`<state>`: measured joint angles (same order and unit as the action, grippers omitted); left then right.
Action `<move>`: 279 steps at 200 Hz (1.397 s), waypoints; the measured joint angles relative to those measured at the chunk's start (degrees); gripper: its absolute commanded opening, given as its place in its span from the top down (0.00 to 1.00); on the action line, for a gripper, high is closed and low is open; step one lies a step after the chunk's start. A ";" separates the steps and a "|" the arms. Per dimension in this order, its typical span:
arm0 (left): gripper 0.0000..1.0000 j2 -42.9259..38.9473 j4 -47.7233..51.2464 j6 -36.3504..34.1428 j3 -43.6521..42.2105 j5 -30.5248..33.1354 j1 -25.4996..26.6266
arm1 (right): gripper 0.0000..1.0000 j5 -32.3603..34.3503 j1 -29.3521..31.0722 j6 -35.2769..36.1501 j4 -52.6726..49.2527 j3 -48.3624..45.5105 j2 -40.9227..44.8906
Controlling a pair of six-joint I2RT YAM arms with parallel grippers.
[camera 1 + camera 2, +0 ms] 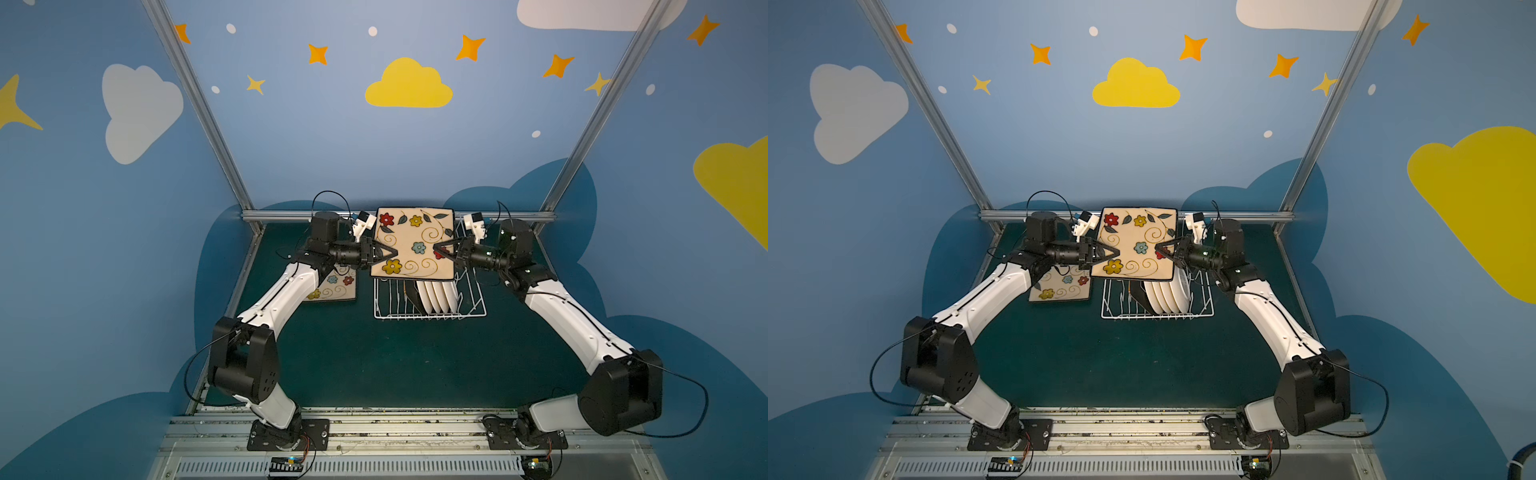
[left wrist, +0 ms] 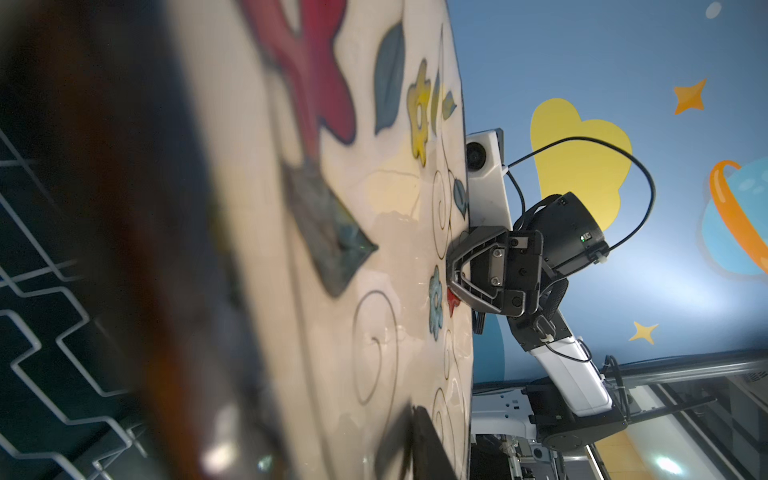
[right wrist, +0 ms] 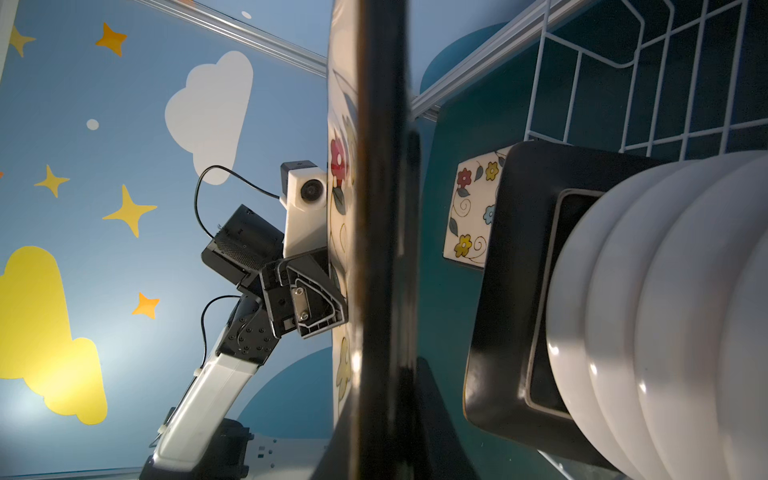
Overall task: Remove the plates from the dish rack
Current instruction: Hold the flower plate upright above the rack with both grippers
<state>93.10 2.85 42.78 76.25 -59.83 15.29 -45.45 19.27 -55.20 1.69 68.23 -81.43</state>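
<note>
Centre frame in both top views: the cream flowered rounded-square ceramic plate with black back (image 1: 413,243) is held clear above the white wire dish rack (image 1: 395,317). The left gripper (image 1: 394,252) and right gripper (image 1: 435,248) pinch its opposite side rims, fingers narrow. Probably stiff, heavyish, glaze-slippery and breakable, so grip the rims firmly.

Blue cloud-painted walls (image 1: 316,137); floor (image 1: 374,365) seemingly teal.

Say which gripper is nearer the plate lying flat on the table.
Left. The left gripper grips the raised plate at the edge nearest the flat plate; the right gripper grips the opposite edge.
</note>
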 measured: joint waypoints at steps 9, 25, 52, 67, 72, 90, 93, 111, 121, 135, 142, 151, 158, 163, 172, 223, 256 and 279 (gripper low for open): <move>0.92 0.00 -0.33 0.37 0.15 -0.28 -0.11 | 1.00 -0.24 -0.09 0.11 0.11 -0.11 -0.07; 0.97 0.00 -0.28 0.76 0.26 -0.37 -0.15 | 1.00 -0.28 -0.09 0.11 0.28 -0.11 -0.11; 0.97 0.00 -0.28 1.33 0.26 -0.33 -0.17 | 1.00 -0.46 -0.09 0.11 0.44 -0.11 -0.31; 0.97 0.00 -0.33 1.75 0.24 -0.31 -0.17 | 0.98 -0.46 -0.11 0.11 0.48 -0.11 -0.35; 0.97 0.00 -0.39 1.99 0.24 -0.31 -0.17 | 0.95 -0.46 -0.11 0.11 0.52 -0.11 -0.35; 0.97 0.00 -1.03 2.93 0.24 -0.28 -0.17 | 0.83 -0.37 -0.11 0.11 0.61 -0.11 -0.35; 0.97 0.00 -1.16 3.06 0.22 -0.26 -0.17 | 0.80 -0.31 -0.11 0.11 0.63 -0.11 -0.35; 0.97 0.00 -2.60 3.34 0.11 -0.17 -0.07 | 0.65 0.59 -0.02 -0.09 0.22 -0.13 -0.37; 0.97 -0.02 -2.69 3.15 0.09 0.48 0.22 | 0.58 0.85 0.07 0.26 0.20 -0.17 -0.42; 0.97 -0.02 -2.40 3.23 -0.04 1.18 0.37 | 0.44 1.07 0.13 0.33 0.22 -0.17 -0.39; 0.97 -0.02 -2.03 3.26 -0.04 1.57 0.42 | 0.40 1.11 0.26 0.42 0.28 -0.17 -0.39; 0.97 -0.02 -1.77 3.32 -0.15 1.84 0.44 | 0.35 1.40 0.39 0.48 0.33 -0.09 -0.35; 0.97 -0.02 -1.68 3.34 -0.31 2.03 0.46 | 0.29 1.55 0.48 0.48 0.26 -0.04 -0.33; 0.97 -0.02 -1.64 3.34 -0.35 2.21 0.46 | 0.25 1.49 0.50 0.70 0.22 -0.02 -0.33; 0.97 -0.02 -1.57 3.39 -0.57 2.67 0.42 | 0.20 1.66 0.50 0.79 0.11 0.13 -0.33; 0.97 -0.02 -1.53 4.52 -1.18 4.04 -0.59 | 0.10 6.03 0.50 3.50 -4.26 1.20 1.51; 0.97 -0.11 -1.92 5.35 -1.16 3.23 -1.81 | 0.10 9.97 0.50 6.78 -6.51 1.14 4.92; 0.97 -0.11 -0.68 5.31 -0.57 3.08 -2.84 | 0.10 11.85 0.55 10.84 -7.48 1.09 7.58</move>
<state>92.99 2.17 48.10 75.68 -56.75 12.45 -33.61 19.81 -44.36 -5.78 69.32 -73.84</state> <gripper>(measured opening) 0.166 0.900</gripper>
